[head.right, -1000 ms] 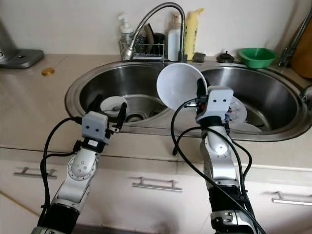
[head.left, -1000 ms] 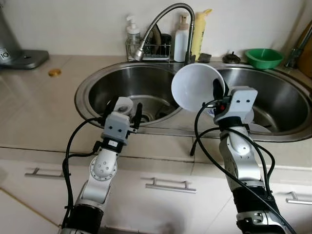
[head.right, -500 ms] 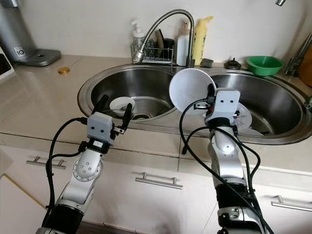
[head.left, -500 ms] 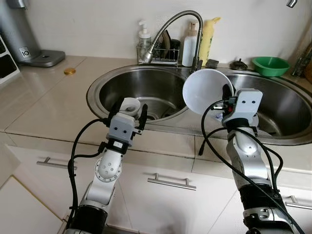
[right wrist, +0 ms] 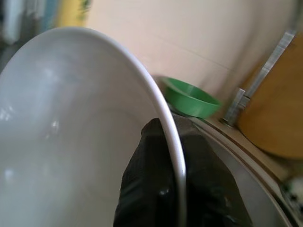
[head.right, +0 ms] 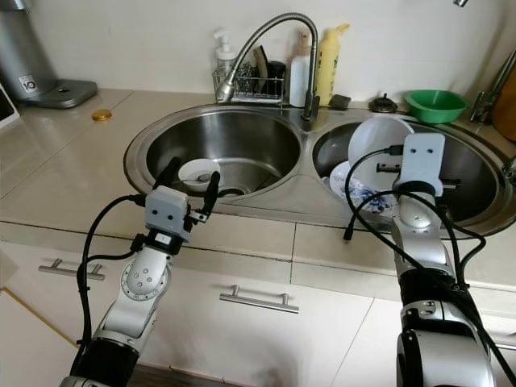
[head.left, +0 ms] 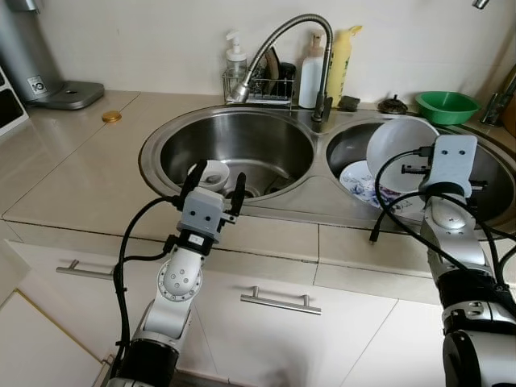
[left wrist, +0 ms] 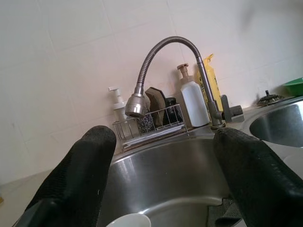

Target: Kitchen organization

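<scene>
1. The right gripper (right wrist: 177,189) pinches the rim of a white bowl (head.left: 399,145), held on edge above the right sink basin (head.left: 492,173).
2. Below it lies a patterned plate (head.left: 360,177).
3. The left gripper (head.left: 215,174) hangs open, empty, over the left sink basin (head.left: 266,141), a small white cup (head.left: 214,171) just beyond it.
4. Farther off: faucet (head.left: 286,32), green bowl (head.left: 447,105), beige tabletop (head.left: 81,161).

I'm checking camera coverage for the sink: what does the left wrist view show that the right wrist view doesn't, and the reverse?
The left wrist view alone shows the open left claw, the curved faucet, the wire caddy with its soap bottles, and the left basin. The right wrist view alone shows a black finger of the right claw pinching the rim of the tilted white bowl, plus a wooden board. Both share the tiled wall, the yellow bottle and the green bowl.
</scene>
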Available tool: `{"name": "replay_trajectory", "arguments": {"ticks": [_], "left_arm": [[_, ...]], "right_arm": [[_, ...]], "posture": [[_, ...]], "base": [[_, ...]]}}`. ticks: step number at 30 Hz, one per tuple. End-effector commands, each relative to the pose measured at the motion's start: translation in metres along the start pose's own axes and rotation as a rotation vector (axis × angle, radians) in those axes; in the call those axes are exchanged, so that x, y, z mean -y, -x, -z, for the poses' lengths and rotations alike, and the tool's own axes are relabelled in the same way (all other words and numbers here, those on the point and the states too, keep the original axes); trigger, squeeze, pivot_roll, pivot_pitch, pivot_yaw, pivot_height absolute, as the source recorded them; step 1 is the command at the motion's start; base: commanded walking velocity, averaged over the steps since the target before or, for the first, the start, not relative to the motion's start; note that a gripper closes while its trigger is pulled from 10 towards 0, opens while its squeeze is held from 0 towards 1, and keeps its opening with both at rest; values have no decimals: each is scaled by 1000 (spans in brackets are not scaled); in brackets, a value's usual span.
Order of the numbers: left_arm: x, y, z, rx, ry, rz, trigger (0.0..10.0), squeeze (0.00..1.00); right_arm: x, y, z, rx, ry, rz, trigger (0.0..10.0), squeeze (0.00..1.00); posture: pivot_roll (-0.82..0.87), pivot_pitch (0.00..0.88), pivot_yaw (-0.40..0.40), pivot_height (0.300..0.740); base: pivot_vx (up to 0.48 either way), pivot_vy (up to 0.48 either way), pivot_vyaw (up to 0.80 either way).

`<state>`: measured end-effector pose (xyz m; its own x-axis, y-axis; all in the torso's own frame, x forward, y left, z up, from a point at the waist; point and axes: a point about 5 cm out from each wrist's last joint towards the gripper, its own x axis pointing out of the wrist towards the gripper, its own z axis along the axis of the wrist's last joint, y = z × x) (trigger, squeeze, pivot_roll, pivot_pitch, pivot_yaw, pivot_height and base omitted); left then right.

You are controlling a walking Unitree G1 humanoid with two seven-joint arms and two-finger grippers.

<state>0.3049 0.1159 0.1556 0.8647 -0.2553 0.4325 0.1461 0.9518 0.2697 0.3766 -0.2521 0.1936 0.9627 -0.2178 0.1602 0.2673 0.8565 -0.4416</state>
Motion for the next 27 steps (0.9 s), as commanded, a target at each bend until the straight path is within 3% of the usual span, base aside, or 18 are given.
{"name": "replay_trajectory", "arguments": {"ticks": [1, 2, 4, 5, 6, 7, 8, 12, 14, 15, 20, 27], "left_arm": [[1, 0, -1, 2, -5, 10, 10000, 0], [1, 0, -1, 1, -6, 10, 10000, 0], [1, 0, -1, 0, -6, 10, 10000, 0], [1, 0, -1, 0, -6, 10, 10000, 0], [1, 0, -1, 0, -6, 10, 10000, 0], [1, 0, -1, -1, -5, 10, 10000, 0], [2, 0, -1, -1, -5, 10, 10000, 0], [2, 1, 0, -6, -6, 14, 10000, 0], [2, 2, 1, -11, -6, 17, 10000, 0], [2, 2, 1, -12, -7, 18, 10000, 0], [3, 1, 1, -15, -6, 26, 10000, 0], [5, 1, 2, -20, -4, 35, 10000, 0]], "right_arm": [[-9, -4, -4, -3, 81, -78, 627, 0], [-9, -4, 0, -36, 84, -88, 2392, 0], [-10, -5, 4, -60, 86, -94, 2941, 0], [-12, -5, 9, -98, 114, -111, 4902, 0], [-13, -5, 11, -115, 121, -117, 4902, 0], [-14, -5, 13, -130, 112, -120, 6745, 0], [-15, -5, 14, -143, 104, -124, 10000, 0], [-21, -3, 21, -192, 95, -162, 10000, 0], [-25, -1, 25, -213, 41, -190, 10000, 0], [-26, 0, 25, -216, 18, -185, 10000, 1000], [-26, 1, 27, -217, -65, -170, 10000, 1000], [-22, 0, 23, -191, -86, -142, 10000, 1000]], "posture": [[53, 0, 24, 740], [52, 0, 22, 740], [52, 0, 22, 740], [54, 0, 20, 740], [54, 0, 20, 740], [55, 0, 19, 740], [55, 0, 19, 740], [55, 0, 19, 740], [57, 0, 21, 740], [57, 0, 21, 740], [52, 0, 25, 740], [51, 0, 26, 740]], "base": [[0, 0, 0], [0, 0, 0], [0, 0, 0], [0, 0, 0], [0, 0, 0], [0, 0, 0], [0, 0, 0], [0, 0, 0], [0, 0, 0], [0, 0, 0], [0, 0, 0], [0, 0, 0]]}}
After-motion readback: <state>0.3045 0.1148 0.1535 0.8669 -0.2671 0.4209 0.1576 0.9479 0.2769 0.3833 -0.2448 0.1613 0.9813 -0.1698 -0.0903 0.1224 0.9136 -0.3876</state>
